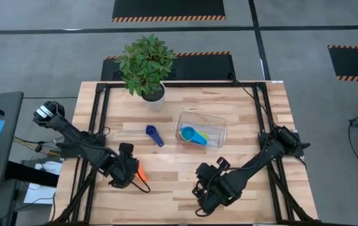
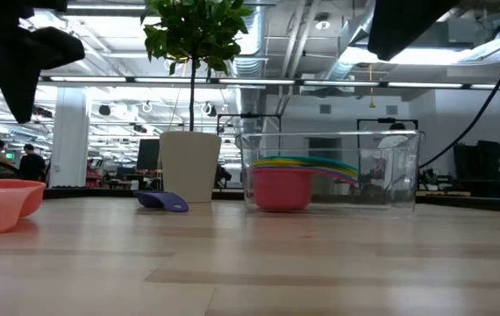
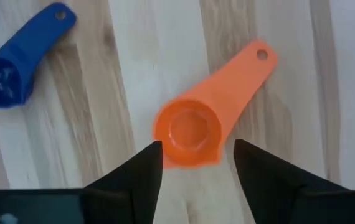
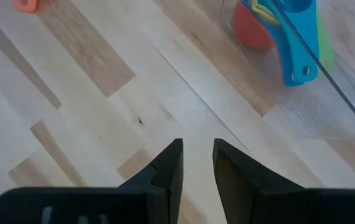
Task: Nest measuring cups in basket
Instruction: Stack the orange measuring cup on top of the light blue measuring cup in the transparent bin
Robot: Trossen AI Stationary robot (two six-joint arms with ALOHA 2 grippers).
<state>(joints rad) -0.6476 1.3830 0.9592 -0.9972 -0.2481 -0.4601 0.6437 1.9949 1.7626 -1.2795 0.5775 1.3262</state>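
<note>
Left claw (image 3: 196, 163) spread, straddling the orange cup (image 3: 193, 130) bowl; handle points diagonally away from the claw. Right claw (image 4: 197, 163) slightly parted, holding nothing

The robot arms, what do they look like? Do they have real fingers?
Both arms are dark, black and jointed. The left arm has a white-and-silver part by its base, and thin cables trail from it. Each ends in a gripper: left gripper, right gripper. Not real fingers, just two flat, black, pointed wedges.
</note>
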